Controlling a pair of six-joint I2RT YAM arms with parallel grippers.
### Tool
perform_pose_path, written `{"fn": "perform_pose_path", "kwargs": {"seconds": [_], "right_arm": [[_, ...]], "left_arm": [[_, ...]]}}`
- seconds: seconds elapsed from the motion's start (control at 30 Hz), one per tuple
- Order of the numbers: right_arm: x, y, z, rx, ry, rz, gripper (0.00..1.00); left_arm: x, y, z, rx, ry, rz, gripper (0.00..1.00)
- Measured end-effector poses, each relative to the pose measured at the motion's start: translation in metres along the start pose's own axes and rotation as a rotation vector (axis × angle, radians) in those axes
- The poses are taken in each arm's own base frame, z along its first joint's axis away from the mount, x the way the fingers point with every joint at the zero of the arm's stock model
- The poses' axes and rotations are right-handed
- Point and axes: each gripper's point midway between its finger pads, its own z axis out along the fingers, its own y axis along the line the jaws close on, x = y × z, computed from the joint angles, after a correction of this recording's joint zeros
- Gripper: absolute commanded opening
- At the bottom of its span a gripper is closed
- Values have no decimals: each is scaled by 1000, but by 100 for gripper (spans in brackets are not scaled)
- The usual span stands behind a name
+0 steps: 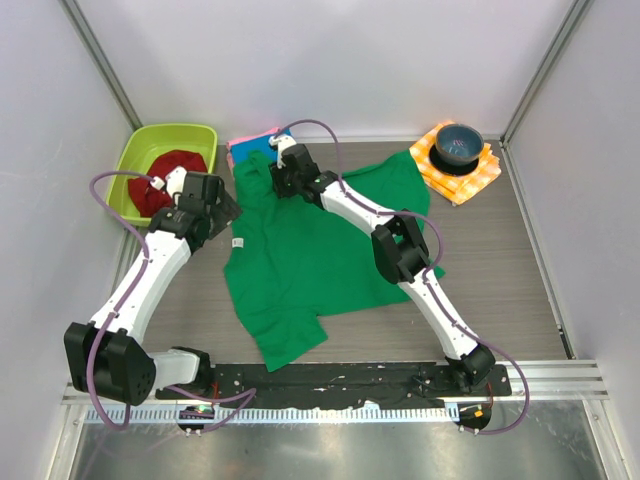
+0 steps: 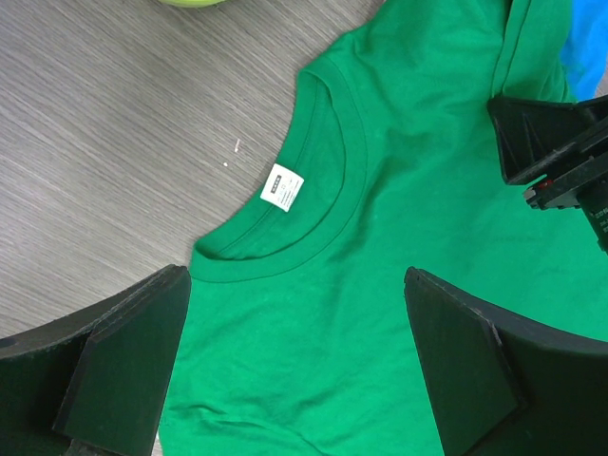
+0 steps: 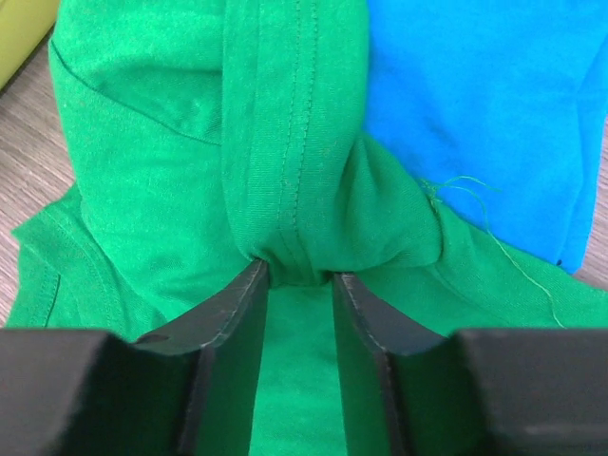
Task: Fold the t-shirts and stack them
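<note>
At the far edge of the grey wood-grain counter [image 1: 500,280], the right fingers [image 3: 223,323] stand narrow and pinch a bunched fold of the bright green short-sleeved t-shirt [image 1: 320,260]. The fold carries a stitched hem, which we take for the far sleeve. It lies touching the folded bright blue cloth t-shirt [image 3: 475,114], with a pink cloth t-shirt [image 1: 255,137] showing just beyond.

The green shirt lies spread on the counter between the two arms. We read its long axis as running across the counter, left to right, with the ribbed collar [image 2: 285,228] and its small white label [image 2: 283,187] at the left end. The left fingers [image 2: 123,361] stand wide apart and hold nothing, hovering directly over the cloth just inside that collar.

We judge the coming fold turns on this: the collar end belongs to the left arm, the nearer one, while the right arm has the far sleeve, which would come toward the near edge.
</note>
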Motion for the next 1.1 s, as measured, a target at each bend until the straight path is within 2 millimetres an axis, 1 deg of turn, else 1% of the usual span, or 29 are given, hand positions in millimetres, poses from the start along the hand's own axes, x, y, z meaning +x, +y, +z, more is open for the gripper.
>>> {"fn": "perform_pose_path", "kwargs": {"seconds": [0.13,0.17,0.23,0.3,0.33,0.63,0.77,0.93,1.1], "right_arm": [[-1,-3,2,15,-11,3,24],[-1,-3,2,17,-12,2,24],[-1,-4,3,23,-12,2,17],[-1,-5,3,28,-13,0,4],[-1,-6,3,32,-13,-1,1],[-3,-11,3,63,-22,-8,1],[-8,-14,2,86,-39,-15,1],[-29,-26,-4,137,-98,-14,1],[-57,-52,-11,202,-182,20,1]], "left_arm": [[3,2,1,-4,6,3,100],[3,1,2,-4,7,3,100],[4,2,2,-5,8,4,100],[4,2,2,-5,9,5,100],[4,2,2,-5,8,4,100],[4,2,3,-5,8,4,100],[4,2,3,-5,8,4,100],[4,2,3,-5,9,5,100],[7,3,4,-6,15,7,100]]}}
